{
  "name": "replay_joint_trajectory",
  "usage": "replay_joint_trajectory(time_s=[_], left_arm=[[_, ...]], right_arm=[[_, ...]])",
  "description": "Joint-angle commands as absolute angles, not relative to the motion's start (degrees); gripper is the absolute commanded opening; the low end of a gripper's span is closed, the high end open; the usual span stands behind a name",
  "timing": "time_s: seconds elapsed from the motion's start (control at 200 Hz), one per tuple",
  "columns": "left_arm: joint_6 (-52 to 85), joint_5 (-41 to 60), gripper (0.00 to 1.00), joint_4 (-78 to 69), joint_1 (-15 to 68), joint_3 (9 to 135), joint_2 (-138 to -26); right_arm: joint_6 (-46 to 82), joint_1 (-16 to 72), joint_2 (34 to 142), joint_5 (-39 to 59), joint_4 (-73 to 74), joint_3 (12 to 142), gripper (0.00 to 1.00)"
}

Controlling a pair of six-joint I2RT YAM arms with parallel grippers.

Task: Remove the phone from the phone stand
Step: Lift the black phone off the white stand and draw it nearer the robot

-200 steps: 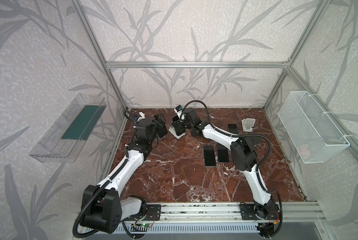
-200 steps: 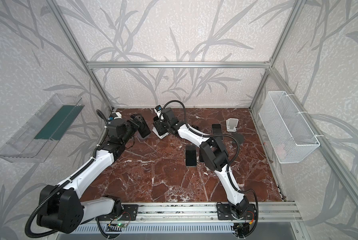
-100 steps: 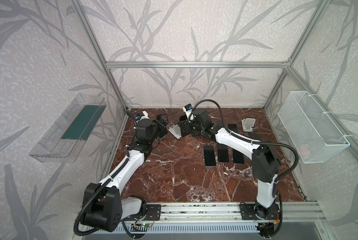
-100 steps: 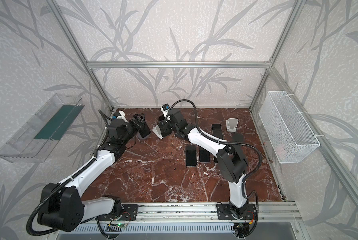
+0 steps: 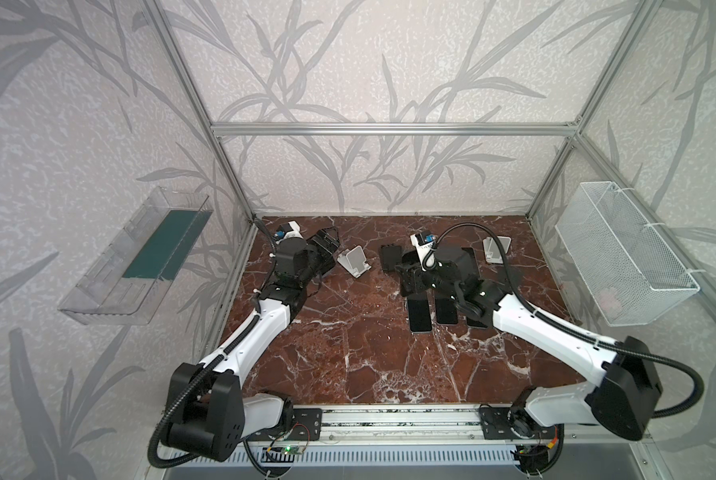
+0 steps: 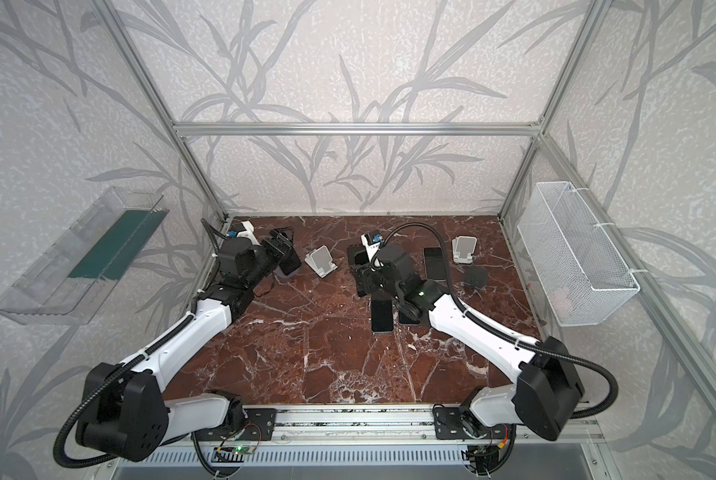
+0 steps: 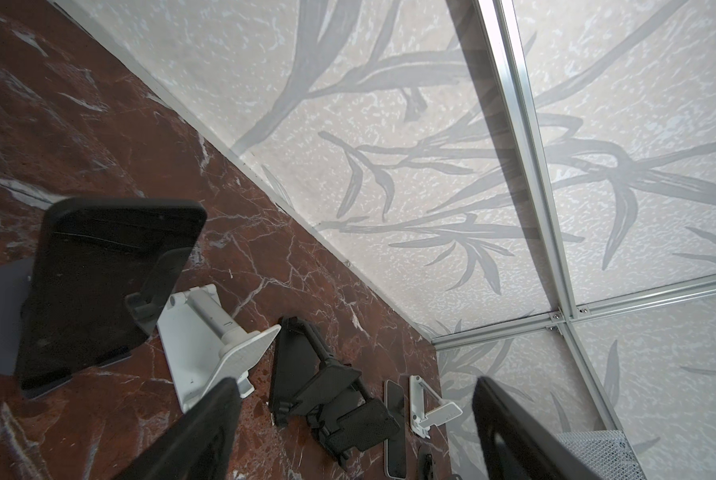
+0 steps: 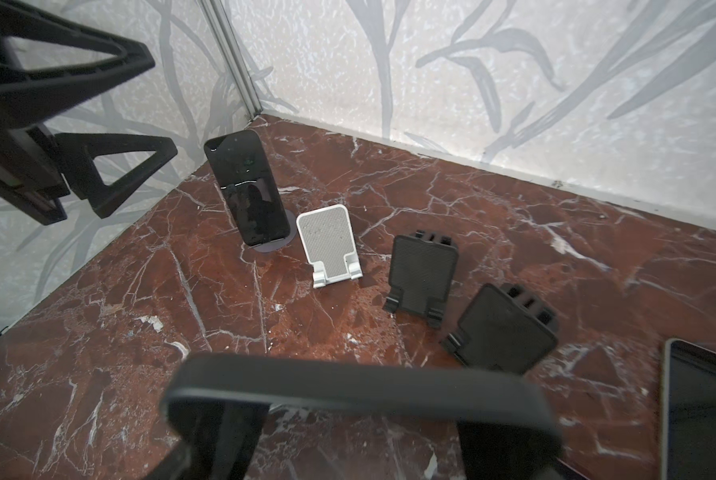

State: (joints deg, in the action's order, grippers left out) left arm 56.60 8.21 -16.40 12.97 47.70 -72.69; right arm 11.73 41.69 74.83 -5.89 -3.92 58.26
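My right gripper (image 5: 409, 276) (image 8: 360, 444) is shut on a black phone (image 8: 360, 388), which lies crosswise between its fingers, above the far ends of the phones lying flat. The white phone stand (image 5: 355, 259) (image 8: 331, 245) left of it is empty. A second black phone (image 8: 244, 195) (image 7: 98, 282) leans on a round-based stand (image 8: 271, 245) at the back left. My left gripper (image 5: 327, 246) (image 7: 356, 428) hangs open right by it, with nothing between its fingers (image 7: 198, 436).
Two black stands (image 8: 424, 274) (image 8: 506, 328) sit between the white stand and my right gripper. Flat phones (image 5: 420, 316) (image 5: 445, 311) lie in a row mid-table. Another white stand (image 5: 496, 248) and a dark round stand (image 6: 475, 277) are at the back right. A wire basket (image 5: 622, 253) hangs on the right wall.
My right arm has drawn back to the right, away from the white stand, carrying the phone. The left arm has barely shifted beside the phone at the back left.
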Motion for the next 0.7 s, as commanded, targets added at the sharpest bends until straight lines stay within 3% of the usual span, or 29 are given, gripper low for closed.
replay_joint_trajectory(time_s=[0.0,0.385,0.695], left_arm=[[56.80,9.76,0.88,-18.36,13.93,47.90,-73.66],[60.64,17.28,0.85,-20.88,15.64,49.45,-80.04],[59.15,18.40,0.81,-19.61,16.37,51.18,-82.66]], right_arm=[[10.00,41.86,67.97,-11.16,-9.49,56.31,0.70],[16.33,40.06,51.69,-17.63,-24.90,49.11,0.70],[23.05,40.05,50.43,-17.27,-27.69,45.72,0.70]])
